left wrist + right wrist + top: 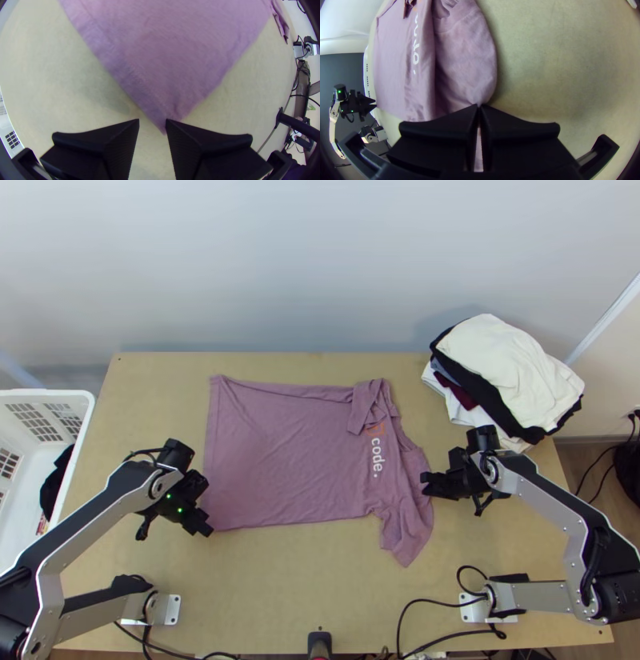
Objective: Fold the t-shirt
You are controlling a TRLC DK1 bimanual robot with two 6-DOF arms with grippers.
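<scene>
Running L-R lengthwise, t-shirt (288, 452), sleeve end R; L claw (205, 526) spread; R claw (425, 484) pinching t-shirt's edge.

Soft matt mauve cloth shirt (280, 452), smooth wooden table (288, 588), white plastic basket (60, 398)

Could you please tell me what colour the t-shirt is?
The t-shirt is dusty mauve, seen best in the top view.

Left gripper (204, 527) parted; right gripper (425, 485) pinched together.
</scene>
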